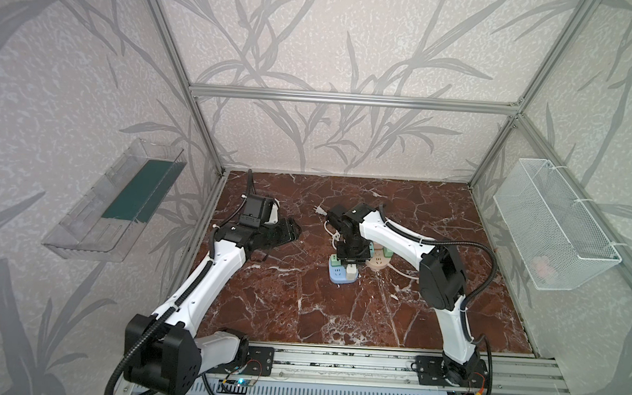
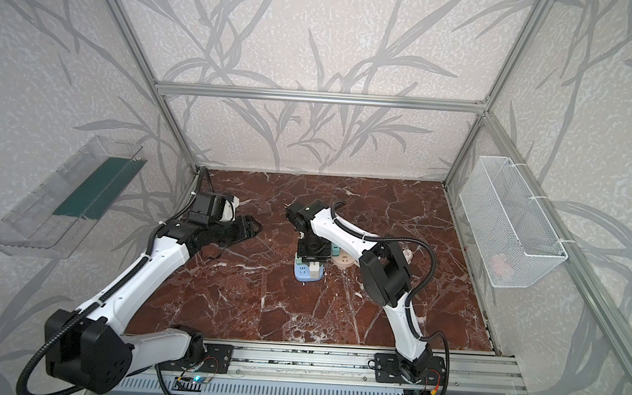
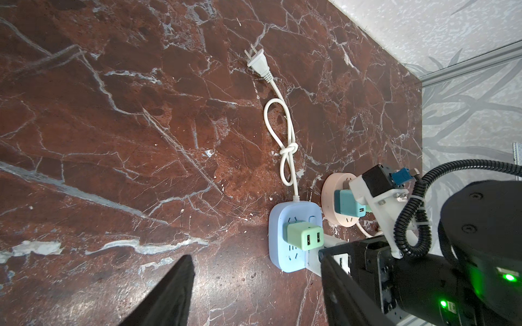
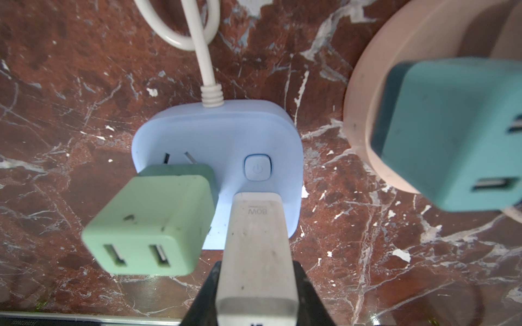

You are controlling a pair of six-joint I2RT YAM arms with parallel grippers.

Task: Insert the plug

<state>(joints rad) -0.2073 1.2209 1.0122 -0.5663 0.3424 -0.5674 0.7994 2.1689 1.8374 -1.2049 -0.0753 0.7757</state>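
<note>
White plug (image 4: 255, 254) sits pinched in the right gripper (image 4: 255, 271), nose down on the blue strip (image 4: 226, 135) mid table (image 1: 337, 312) beside the green charger (image 4: 152, 223): insertion looks nearly done, final seating and release left, while the left gripper (image 3: 254, 276) hangs open, empty.

The worktop (image 1: 337, 312) is patterned as red-brown marble veined in white, and the walls (image 1: 316, 36) are printed with grey leaves. The power strip (image 4: 226, 132) is coloured pale blue, its cord (image 3: 285, 118) white, the round socket (image 3: 333, 186) pink. A mint green adapter (image 4: 152, 225), a teal adapter (image 4: 452, 127) and an off-white charger (image 4: 254, 248) are also seen.
</note>
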